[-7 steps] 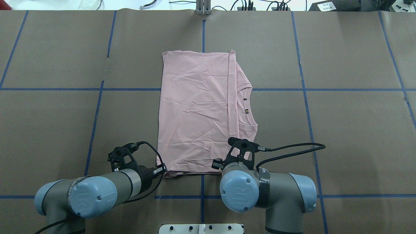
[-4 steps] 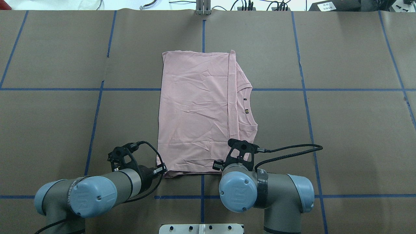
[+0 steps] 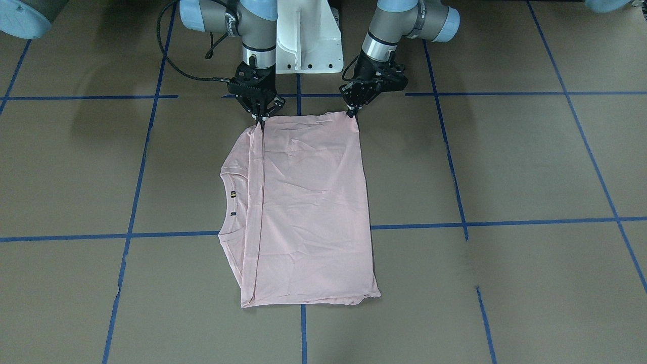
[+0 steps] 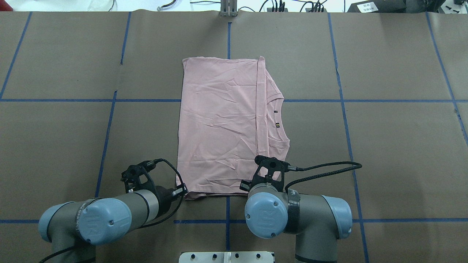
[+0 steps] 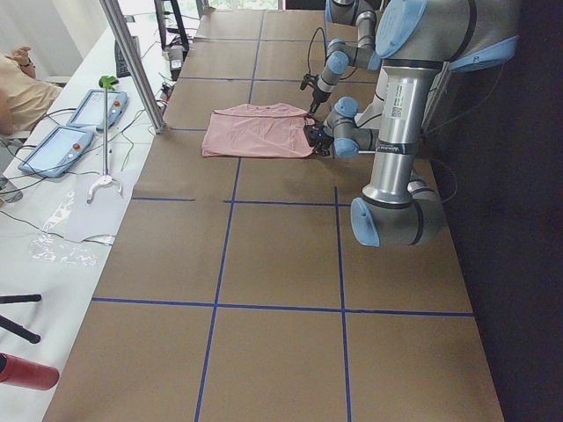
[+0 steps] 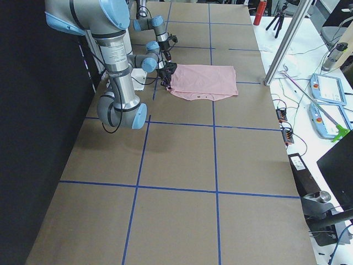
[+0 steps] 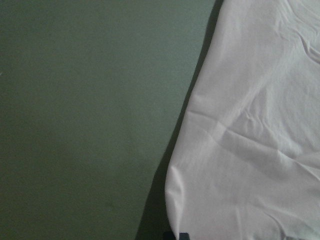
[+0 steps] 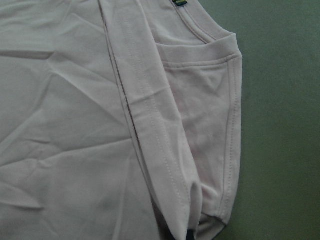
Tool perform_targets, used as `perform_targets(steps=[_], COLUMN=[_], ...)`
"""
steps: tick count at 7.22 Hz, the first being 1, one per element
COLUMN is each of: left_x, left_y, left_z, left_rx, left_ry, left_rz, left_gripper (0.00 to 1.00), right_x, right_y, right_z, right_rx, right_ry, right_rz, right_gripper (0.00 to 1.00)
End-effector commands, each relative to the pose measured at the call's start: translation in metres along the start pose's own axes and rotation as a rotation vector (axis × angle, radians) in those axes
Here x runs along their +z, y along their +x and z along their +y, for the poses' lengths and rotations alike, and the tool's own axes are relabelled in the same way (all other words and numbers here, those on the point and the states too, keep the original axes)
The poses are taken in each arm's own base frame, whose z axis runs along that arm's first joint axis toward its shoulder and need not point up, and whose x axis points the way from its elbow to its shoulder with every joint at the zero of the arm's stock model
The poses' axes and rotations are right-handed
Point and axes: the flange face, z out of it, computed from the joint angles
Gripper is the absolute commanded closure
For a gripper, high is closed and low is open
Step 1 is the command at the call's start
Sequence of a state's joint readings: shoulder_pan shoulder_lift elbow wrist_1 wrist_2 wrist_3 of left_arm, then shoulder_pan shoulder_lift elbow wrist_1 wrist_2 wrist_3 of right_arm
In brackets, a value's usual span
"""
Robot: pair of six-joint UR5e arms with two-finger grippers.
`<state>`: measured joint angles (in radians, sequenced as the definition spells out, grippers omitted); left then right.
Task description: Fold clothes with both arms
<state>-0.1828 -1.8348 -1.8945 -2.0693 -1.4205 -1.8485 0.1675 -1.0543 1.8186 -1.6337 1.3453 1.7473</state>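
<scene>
The brown papered surface (image 4: 55, 146), gridded with blue tape (image 4: 228, 36), carries the pale pink T-shirt (image 4: 219, 124) at its centre, plain side up. It is already folded to a rough rectangle. A top layer covers it from 9 o'clock to a stitched edge just short of the neckline (image 4: 280, 120) at 3 o'clock, and no sleeve sticks out. I judge the task partly done, with a fold from 6 toward 12 o'clock probably left.

The left arm (image 4: 98, 219) and right arm (image 4: 263, 215) reach in from 6 o'clock. The left hand (image 3: 352, 112) and right hand (image 3: 261, 117) each appear to have their fingers pressed together, pinching the T-shirt's 6 o'clock edge, 1 near each end. A small dark tag (image 4: 277, 125) sits inside the neckline.

No container shows in any view.
</scene>
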Motion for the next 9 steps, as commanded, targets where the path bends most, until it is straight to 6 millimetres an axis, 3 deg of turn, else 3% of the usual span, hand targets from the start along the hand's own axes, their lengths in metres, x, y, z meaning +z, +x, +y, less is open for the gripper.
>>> perform_targets(steps=[1,2,3,5,7,8,9], left_x=[0.0,-0.01,-0.042,-0.124,-0.22,-0.243,-0.231], left_y=[0.001,0.006,0.018,0.045,0.055,0.06,0.061], left_z=[0.0,-0.001,-0.005,-0.004,-0.007,-0.008,-0.006], left_rx=[0.001,0.004,0.036,0.045,0.047,0.046,0.049], left_ry=[-0.001,-0.005,-0.014,-0.079,-0.141,-0.162,-0.157], left_rz=[0.001,0.017,0.036,0.02,0.005,0.01,-0.01], left_gripper=[1.0,1.0,1.0,1.0,1.0,1.0,1.0], right_x=[-0.004,-0.015,-0.043,-0.134,-0.202,-0.206,-0.196], right_y=[-0.001,-0.001,0.005,0.025,0.057,0.061,0.057], right_z=[-0.005,-0.013,-0.024,-0.043,-0.052,-0.052,-0.049], right_rx=[0.009,0.018,0.021,0.021,0.016,0.013,0.007], right_ry=[0.002,0.0,-0.004,-0.035,-0.097,-0.099,-0.097], right_rz=[-0.008,-0.029,-0.036,-0.04,-0.05,-0.046,-0.025], right_gripper=[1.0,1.0,1.0,1.0,1.0,1.0,1.0])
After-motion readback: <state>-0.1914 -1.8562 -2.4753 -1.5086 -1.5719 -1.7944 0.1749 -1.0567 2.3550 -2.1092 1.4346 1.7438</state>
